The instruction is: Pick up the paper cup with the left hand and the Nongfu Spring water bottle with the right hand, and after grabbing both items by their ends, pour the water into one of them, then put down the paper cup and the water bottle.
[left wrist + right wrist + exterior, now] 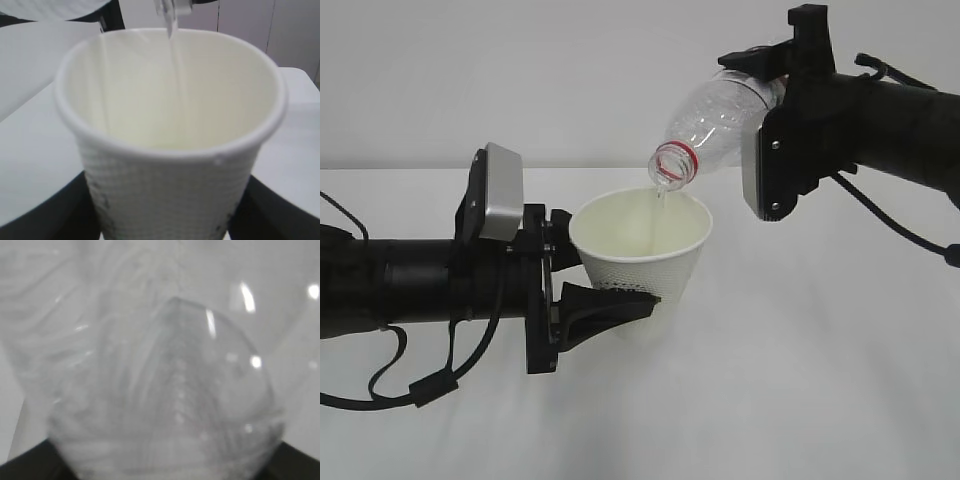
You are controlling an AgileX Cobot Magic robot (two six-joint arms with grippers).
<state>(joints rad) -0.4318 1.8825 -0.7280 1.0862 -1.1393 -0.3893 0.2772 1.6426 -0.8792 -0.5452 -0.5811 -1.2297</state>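
While left hand [582, 300] fingers clamp paper cup [642, 252], right hand [772, 75] fingers hold tilted bottle [715, 125]

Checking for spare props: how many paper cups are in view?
1: the paper cup is held in the left claw, under the tilted water bottle's mouth. None seems hidden.
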